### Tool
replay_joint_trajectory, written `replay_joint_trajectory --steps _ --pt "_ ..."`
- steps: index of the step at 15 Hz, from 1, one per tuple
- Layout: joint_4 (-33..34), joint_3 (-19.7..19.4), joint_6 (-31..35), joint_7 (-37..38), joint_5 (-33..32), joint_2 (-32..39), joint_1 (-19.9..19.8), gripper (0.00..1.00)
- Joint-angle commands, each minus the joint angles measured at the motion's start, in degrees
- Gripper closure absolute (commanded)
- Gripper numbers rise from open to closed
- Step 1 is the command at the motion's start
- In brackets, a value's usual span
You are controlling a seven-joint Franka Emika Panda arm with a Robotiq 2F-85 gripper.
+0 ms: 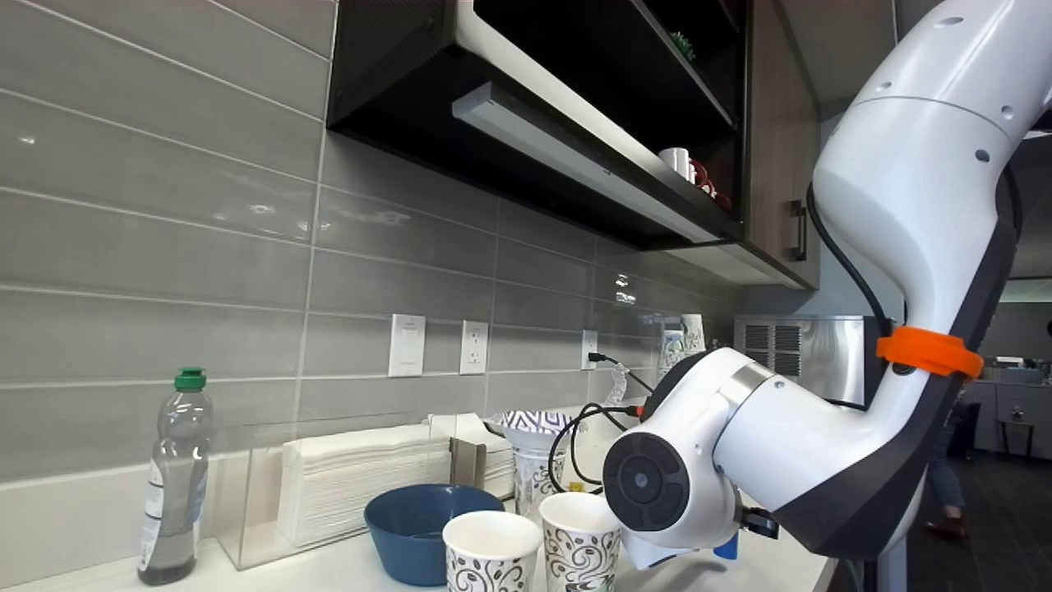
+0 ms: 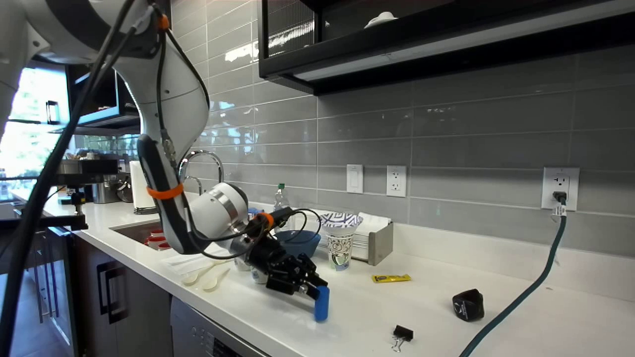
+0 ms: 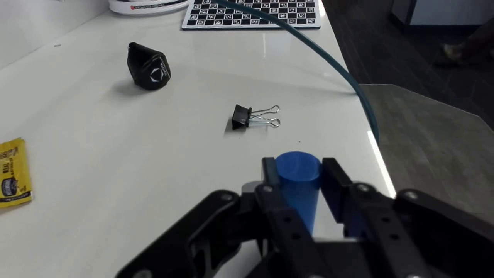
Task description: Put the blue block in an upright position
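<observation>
Since upright is the goal, the black two-fingered claw point(image 3: 298, 170) pinches the bright-blue round-topped block point(image 2: 321, 304) up top, body near-vertical below claw (likely steadying).

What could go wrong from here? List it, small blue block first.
The narrow blue block, roughly upright in the black claw, could tip on release. Its rounded body might then roll toward the white counter edge. Backing away, the white robot arm could bump the patterned white paper cup nearby.
</observation>
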Motion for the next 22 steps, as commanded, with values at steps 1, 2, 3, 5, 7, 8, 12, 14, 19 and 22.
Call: replay_joint_trajectory --steps 1,2,3,5,7,8,12,14,19,22 --pt "-0.73 0.47 0.15 -2.99 -2.00 -0.09 -0.27 0.92" --pt "-0.82 0.48 0.25 -3.17 -2.09 -0.04 -0.29 0.92" --pt "-0.94 0.55 0.41 -3.30 -1.85 0.01 -0.31 0.92" --pt "-1.19 0.65 1.00 -3.79 -1.53 0.00 -0.43 0.92" --pt "-1.41 0.70 1.18 -4.15 -1.43 -0.10 -0.47 0.92" --pt "-1.47 0.72 1.22 -4.23 -1.37 -0.11 -0.46 0.92" --pt "-1.33 0.72 0.92 -4.08 -0.92 -0.02 -0.42 0.92" --pt "-1.31 0.78 0.92 -4.01 -0.32 -0.01 -0.45 0.92" --pt "-1.03 0.92 0.65 -3.80 1.68 0.11 -0.49 0.92" --pt "-0.80 1.03 0.13 -3.61 4.05 0.25 -0.46 0.92"
